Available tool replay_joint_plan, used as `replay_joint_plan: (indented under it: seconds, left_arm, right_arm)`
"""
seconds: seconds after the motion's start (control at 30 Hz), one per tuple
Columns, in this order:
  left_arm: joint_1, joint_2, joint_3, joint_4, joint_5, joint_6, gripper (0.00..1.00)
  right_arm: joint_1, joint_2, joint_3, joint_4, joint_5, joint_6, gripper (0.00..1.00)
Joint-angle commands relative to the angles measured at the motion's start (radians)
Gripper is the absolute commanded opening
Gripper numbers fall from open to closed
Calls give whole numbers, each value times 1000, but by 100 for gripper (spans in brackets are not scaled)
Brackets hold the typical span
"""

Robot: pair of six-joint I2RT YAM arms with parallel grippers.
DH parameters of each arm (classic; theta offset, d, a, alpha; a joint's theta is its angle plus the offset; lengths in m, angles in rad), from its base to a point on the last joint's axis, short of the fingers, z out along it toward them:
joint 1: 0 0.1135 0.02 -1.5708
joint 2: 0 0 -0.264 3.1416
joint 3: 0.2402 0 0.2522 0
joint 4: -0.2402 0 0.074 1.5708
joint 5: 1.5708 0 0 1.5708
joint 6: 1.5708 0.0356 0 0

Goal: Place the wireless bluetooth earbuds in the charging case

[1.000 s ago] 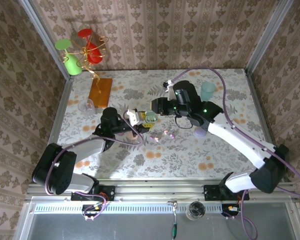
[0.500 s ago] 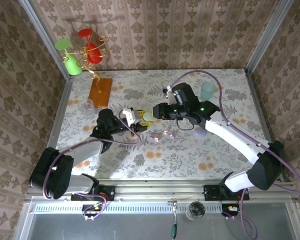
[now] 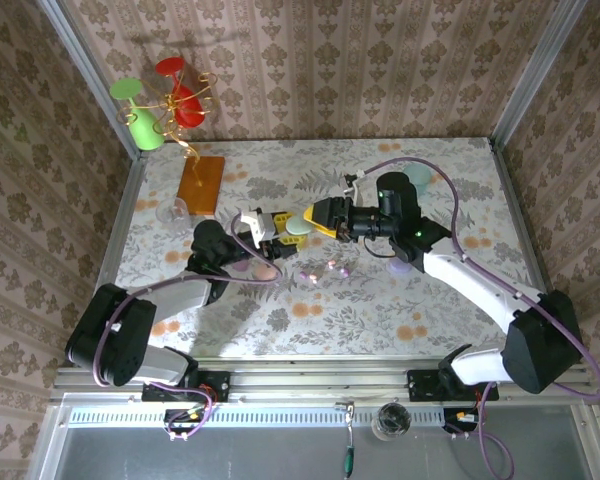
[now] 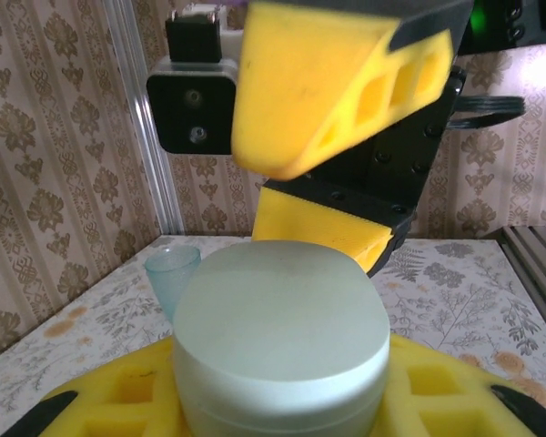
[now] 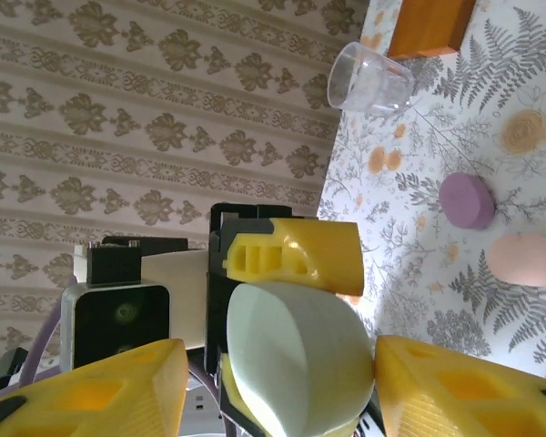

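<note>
- Jaws of the left gripper clamp the mint charging case and hold it off the table, its lid apparently shut.
- The right gripper faces the case from the far side, yellow jaws parted and straddling it. Whether they touch it is unclear.
- The earbuds lie on the table just in front of the case, not yet picked up.
- The step in hand looks like handing the case to the right gripper. Next, the right jaws need to close on the case, then the left lets go.
</note>
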State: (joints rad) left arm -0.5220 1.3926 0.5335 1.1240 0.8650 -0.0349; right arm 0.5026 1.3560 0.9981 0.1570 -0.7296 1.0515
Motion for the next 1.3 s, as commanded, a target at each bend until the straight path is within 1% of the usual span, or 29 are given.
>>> replay_joint_plan:
  seconds: [0.0, 0.07, 0.13, 0.17, 0.23, 0.4, 0.43, 0.47, 0.5, 0.53, 0.6, 0.63, 0.67, 0.73, 0.77, 0.8, 0.87, 0.93, 1.0, 1.07, 1.17, 1.27]
  left_arm:
    - [-16, 9, 42, 60, 17, -33, 26]
    - [-16, 11, 42, 60, 12, -31, 26]
    - [-18, 11, 39, 61, 7, -32, 26]
    - [-18, 10, 38, 60, 5, -31, 26]
    - [-18, 11, 36, 66, 0, -33, 26]
    - [-18, 13, 39, 59, -4, -29, 26]
    - [-18, 15, 39, 59, -4, -28, 26]
    - [-18, 16, 40, 59, -4, -26, 26]
    - [-18, 18, 39, 60, -6, -25, 26]
    - [-16, 19, 38, 58, -10, -23, 27]
    - [-14, 20, 32, 53, -17, -17, 29]
    - [-10, 17, 27, 47, -21, -13, 31]
    - [-6, 16, 24, 41, -25, -11, 36]
    - [5, 7, 12, 18, -31, 2, 51]
    - [12, -5, 4, -8, -34, 16, 58]
    - [18, -17, -4, -35, -39, 31, 64]
    - [32, -51, -23, -123, -55, 83, 74]
    - [44, -83, -33, -220, -45, 137, 82]
    - [55, -110, -50, -271, -54, 173, 86]
    - [60, -144, -53, -363, -64, 220, 89]
    - [59, -195, -26, -575, -98, 325, 90]
    - [59, -221, 34, -807, -146, 429, 90]
  right_arm:
    - [4, 15, -4, 179, -111, 106, 49]
    - [4, 21, -5, 180, -112, 112, 40]
    - [2, 25, -8, 188, -114, 117, 36]
    - [2, 28, -6, 186, -119, 117, 36]
    - [2, 29, -6, 176, -123, 107, 41]
    - [2, 70, -23, 254, -143, 151, 41]
    - [2, 74, -23, 265, -148, 156, 37]
    - [2, 74, -23, 274, -149, 153, 28]
    - [1, 72, -22, 271, -147, 148, 23]
    - [0, 68, -23, 253, -137, 138, 20]
    - [-10, 58, -22, 211, -108, 110, 17]
    - [-16, 50, -28, 188, -87, 96, 16]
    - [-25, 43, -34, 167, -59, 81, 16]
    - [-51, 43, -56, 143, -11, 65, 15]
    - [-67, 8, -68, 127, 18, 57, 15]
    - [-81, 5, -79, 113, 39, 45, 15]
    - [-117, 4, -105, 74, 88, 19, 15]
    - [-153, 17, -133, 72, 110, 7, 15]
    - [-185, 29, -153, 79, 123, -10, 15]
    - [-217, 88, -164, 58, 155, -35, 15]
    - [-247, 153, -156, 28, 211, -48, 14]
    - [-268, 248, -152, 64, 254, -5, 14]
